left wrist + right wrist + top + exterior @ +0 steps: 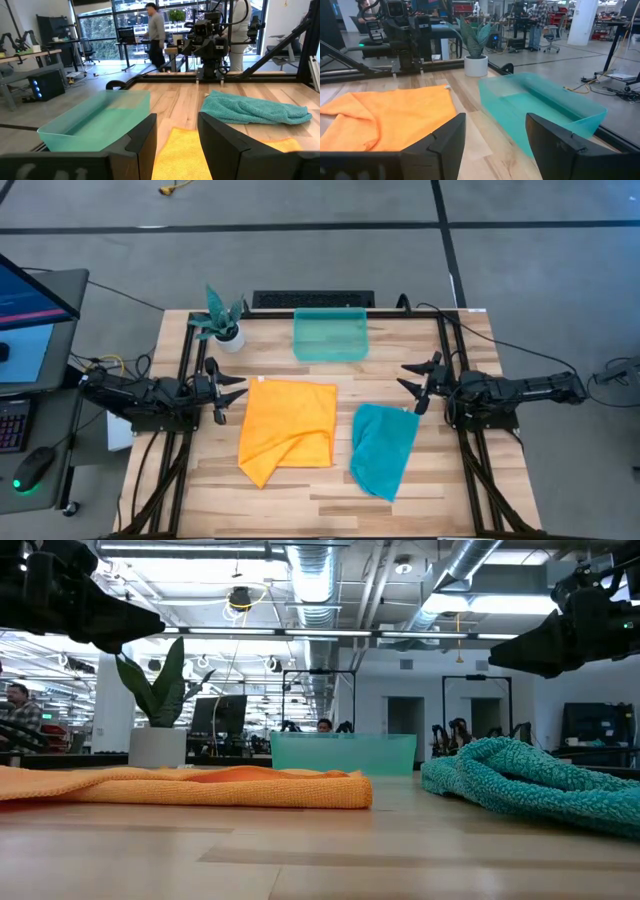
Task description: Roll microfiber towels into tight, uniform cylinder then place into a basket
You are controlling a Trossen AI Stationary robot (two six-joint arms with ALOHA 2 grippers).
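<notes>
Facing inward, our left gripper (222,391) (fingers spread, like the right gripper (418,383)) sits nearest the orange towel (288,429).

Past the open right gripper (492,145) lie the orange towel (385,117), the basket (545,107) and a potted plant (475,50).

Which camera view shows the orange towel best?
The high view: the whole orange towel lies flat there, one corner folded over. The low view shows only its edge; the right wrist view shows most of it; the left wrist view shows a strip.
</notes>
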